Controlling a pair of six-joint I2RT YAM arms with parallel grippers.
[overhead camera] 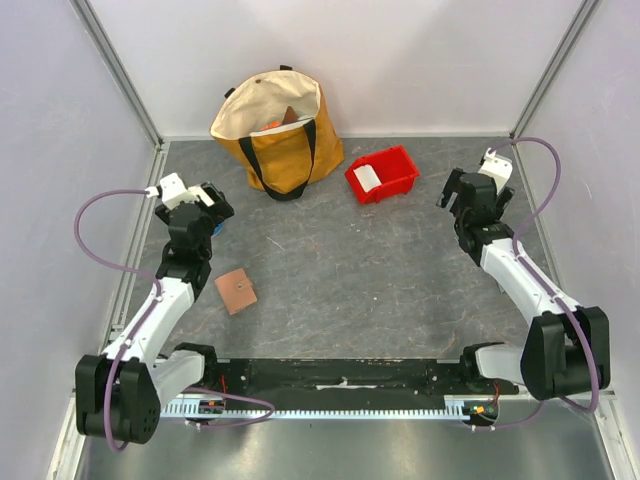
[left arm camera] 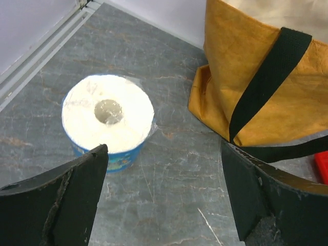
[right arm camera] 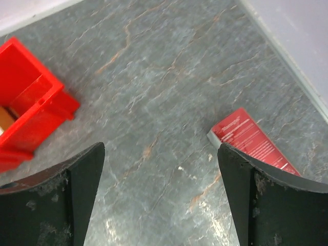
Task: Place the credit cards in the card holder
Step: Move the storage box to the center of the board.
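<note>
Flat on the grey desk, left of centre and toward the near edge, the card holder: a tan-brown square, just beside the left forearm, touched by nothing. No telling from these views where the credit cards lie. Left end effector spread wide, pinching nothing, hanging over the far-left part of the desk. Below its dark fingers in the left wrist view, a white paper roll in a blue-printed wrapper, standing on end, hollow core up, apart from both fingertips. Right of the roll and near it, an orange-yellow tote bag with black handles, upright at the far edge of the desk, left of the middle, mouth open; contents too dim to name. Just right of the bag, a red bin near the far edge, with a white object inside, too small to identify. Right end effector likewise spread wide with bare desk between the fingers, held over the far-right part of the desk. In the right wrist view, a flat red package with fine white print, near the right edge, partly hidden behind the right-hand finger; red bin well apart at the left of that view.
</note>
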